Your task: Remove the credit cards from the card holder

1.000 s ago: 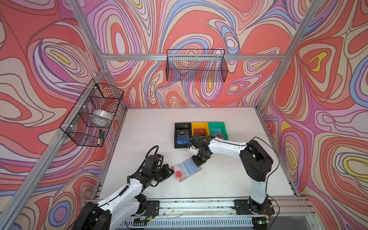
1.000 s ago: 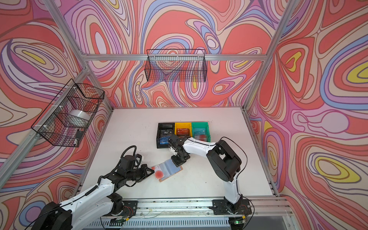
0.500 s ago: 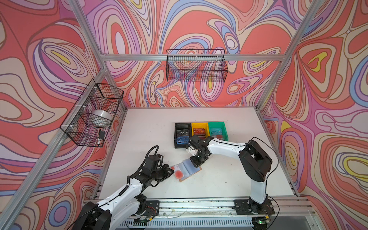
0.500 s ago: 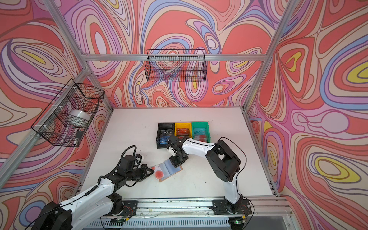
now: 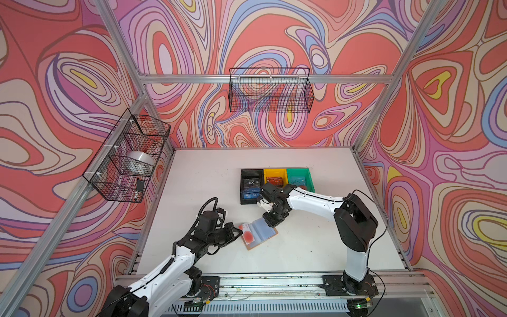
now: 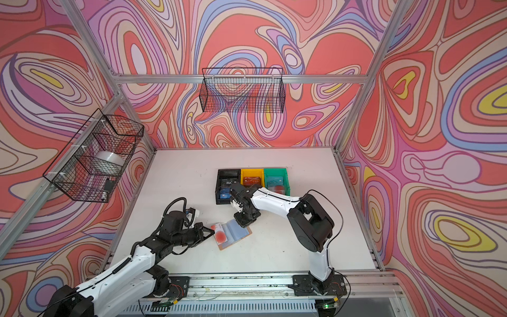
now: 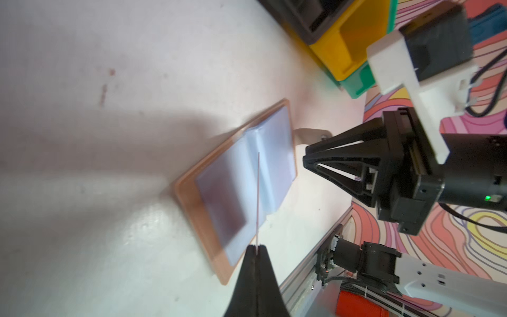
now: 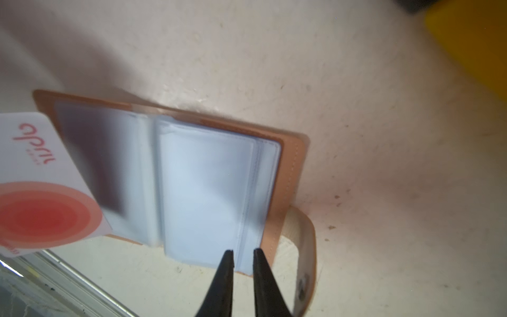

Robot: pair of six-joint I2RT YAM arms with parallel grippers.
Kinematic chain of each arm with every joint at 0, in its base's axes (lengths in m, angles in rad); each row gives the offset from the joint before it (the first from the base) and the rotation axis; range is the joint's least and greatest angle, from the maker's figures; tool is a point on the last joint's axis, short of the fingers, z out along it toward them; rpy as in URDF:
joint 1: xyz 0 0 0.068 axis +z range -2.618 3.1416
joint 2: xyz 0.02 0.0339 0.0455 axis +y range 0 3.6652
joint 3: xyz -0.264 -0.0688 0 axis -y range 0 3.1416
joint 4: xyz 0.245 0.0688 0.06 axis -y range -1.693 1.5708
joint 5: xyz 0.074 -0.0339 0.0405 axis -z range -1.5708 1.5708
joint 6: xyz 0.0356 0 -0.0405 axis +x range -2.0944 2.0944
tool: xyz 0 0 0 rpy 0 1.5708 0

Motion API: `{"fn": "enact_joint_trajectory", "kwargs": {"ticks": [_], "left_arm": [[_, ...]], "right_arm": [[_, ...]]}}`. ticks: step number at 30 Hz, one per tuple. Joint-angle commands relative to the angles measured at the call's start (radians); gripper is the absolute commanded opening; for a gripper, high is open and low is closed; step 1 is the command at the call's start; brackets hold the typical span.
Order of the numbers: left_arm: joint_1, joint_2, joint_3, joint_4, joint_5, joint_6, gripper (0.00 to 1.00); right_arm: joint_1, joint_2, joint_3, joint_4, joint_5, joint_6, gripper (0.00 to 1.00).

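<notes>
The tan card holder (image 5: 251, 246) (image 8: 290, 175) lies open on the table with its clear sleeves up. A pale credit card with a red circle (image 5: 247, 235) (image 8: 41, 192) is out of the sleeve, held above the holder's left side. My left gripper (image 5: 239, 232) (image 7: 256, 248) is shut on that card's outer edge, so the left wrist view shows the card (image 7: 258, 197) edge-on. My right gripper (image 5: 270, 222) (image 8: 243, 254) points down at the right edge of the sleeves, its tips a narrow gap apart. Other credit cards lie in the bins, blue ones (image 5: 251, 193) among them.
Black (image 5: 250, 173), yellow (image 5: 274, 173) and green (image 5: 300, 174) bins stand in a row just behind the holder, close to my right wrist. Wire baskets hang on the left wall (image 5: 129, 156) and the back wall (image 5: 270, 90). The metal rail (image 5: 260, 282) runs along the front edge.
My right gripper's tips have parted slightly at the sleeve edge. The left arm has lifted the card a little higher; the holder looks as before.
</notes>
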Motion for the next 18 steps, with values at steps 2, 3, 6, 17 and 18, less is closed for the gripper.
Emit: {"fn": "enact_joint_trajectory", "kwargs": {"ticks": [2,3,6,17,18], "left_arm": [[0.007,-0.011,0.130,-0.016,0.069,0.024,0.00],[0.008,-0.008,0.145,-0.009,0.080,0.027,0.00],[0.007,0.017,0.171,0.074,0.133,0.021,0.00],[0.008,0.141,0.147,0.599,0.299,-0.108,0.01],[0.008,0.149,0.148,0.629,0.302,-0.116,0.01]], "right_arm": [[-0.015,-0.114,0.110,-0.108,0.026,-0.018,0.27],[-0.024,-0.154,0.124,-0.117,0.028,-0.020,0.29],[-0.085,-0.214,0.154,-0.126,-0.031,-0.028,0.34],[-0.232,-0.322,0.123,-0.088,-0.427,-0.069,0.40],[-0.232,-0.321,0.117,-0.087,-0.446,-0.077,0.41]]}}
